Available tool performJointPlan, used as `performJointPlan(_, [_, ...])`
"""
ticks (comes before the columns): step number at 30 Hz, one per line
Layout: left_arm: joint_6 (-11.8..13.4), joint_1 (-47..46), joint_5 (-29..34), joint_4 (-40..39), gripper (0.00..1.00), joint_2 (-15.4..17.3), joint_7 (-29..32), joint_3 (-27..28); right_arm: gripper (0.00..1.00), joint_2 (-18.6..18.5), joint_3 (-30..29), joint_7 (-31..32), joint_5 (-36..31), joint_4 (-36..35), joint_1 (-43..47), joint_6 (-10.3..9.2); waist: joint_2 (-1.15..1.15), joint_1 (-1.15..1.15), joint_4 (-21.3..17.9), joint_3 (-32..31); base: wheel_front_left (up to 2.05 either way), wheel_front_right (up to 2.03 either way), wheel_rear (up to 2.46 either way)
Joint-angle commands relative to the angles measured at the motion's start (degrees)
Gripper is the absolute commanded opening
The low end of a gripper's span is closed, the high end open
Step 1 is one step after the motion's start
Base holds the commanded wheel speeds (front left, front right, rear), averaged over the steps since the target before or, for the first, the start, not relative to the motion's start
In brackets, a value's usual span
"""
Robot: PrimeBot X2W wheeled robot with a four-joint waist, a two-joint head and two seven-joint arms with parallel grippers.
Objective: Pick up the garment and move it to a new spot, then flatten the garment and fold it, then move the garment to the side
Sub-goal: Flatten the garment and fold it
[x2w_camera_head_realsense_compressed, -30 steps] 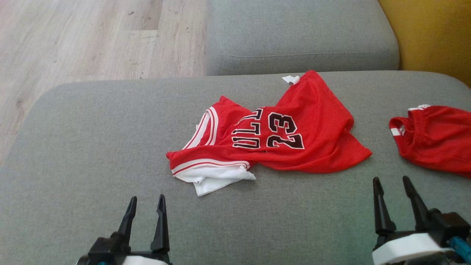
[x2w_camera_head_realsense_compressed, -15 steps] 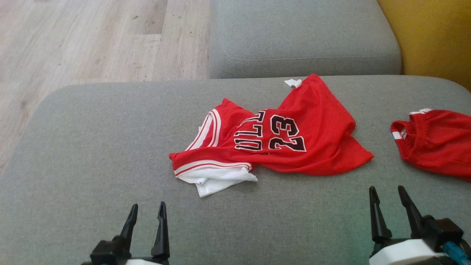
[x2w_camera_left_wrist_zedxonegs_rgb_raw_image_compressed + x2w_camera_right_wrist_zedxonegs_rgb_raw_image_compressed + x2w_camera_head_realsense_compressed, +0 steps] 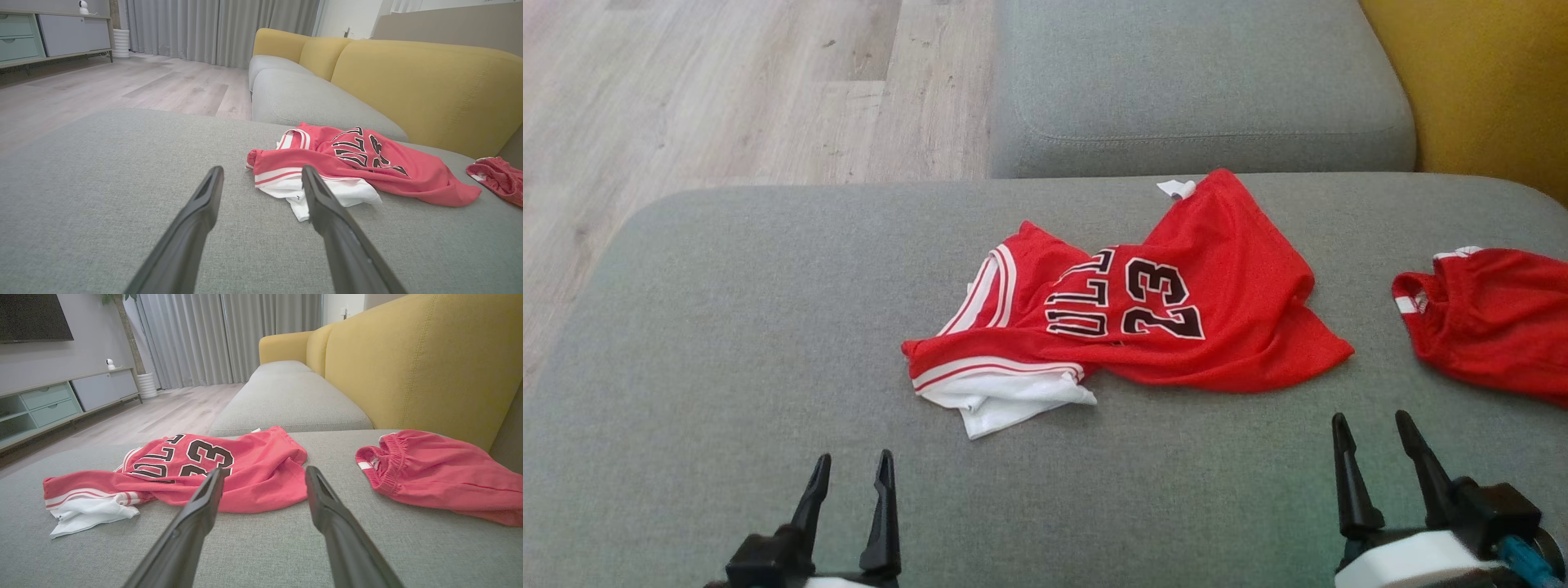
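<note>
While the jersey (image 3: 1225,269) lies crumpled, red shorts (image 3: 1494,327) sit apart, rightward.

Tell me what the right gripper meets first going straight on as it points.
Likely the near hem of the red jersey, straight ahead of the open right gripper; depth is unclear, so it might graze the grey cushion first.

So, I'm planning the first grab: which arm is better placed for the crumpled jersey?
Probably right: the right pincer is open, with the red corner of the jersey ahead of its tips. The left pincer, also open, has the white hem off to its side.
</note>
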Motion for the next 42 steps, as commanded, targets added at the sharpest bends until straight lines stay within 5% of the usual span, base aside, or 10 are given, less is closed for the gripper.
performJointPlan(1, [0.4,-1.8,-0.4,-2.0,1.00,0.8,0.0,2.0,1.00,-0.4,1.4,-0.7,-0.1,-2.0,-2.5,0.39,0.00,0.00,0.0,0.0,0.00,0.00,0.00])
performJointPlan(12, [-0.2,-4.4,-0.1,-1.1,1.00,0.4,2.8,-0.1,1.00,-0.4,0.8,-0.4,-0.1,-2.6,-2.4,0.39,0.00,0.00,0.1,1.2,0.00,0.00,0.00])
performJointPlan(23, [-1.4,-15.7,0.0,12.9,1.00,-6.0,13.9,-6.0,1.00,-0.4,2.2,0.9,-0.7,-3.5,-4.2,0.39,0.00,0.00,-3.4,4.7,0.00,0.00,0.00])
performJointPlan(42, [-0.8,-25.0,-4.1,30.4,1.00,-9.0,10.9,-1.1,1.00,-0.4,2.0,0.8,-1.1,-4.4,-6.3,0.39,0.00,0.00,-9.1,10.1,0.00,0.00,0.00])
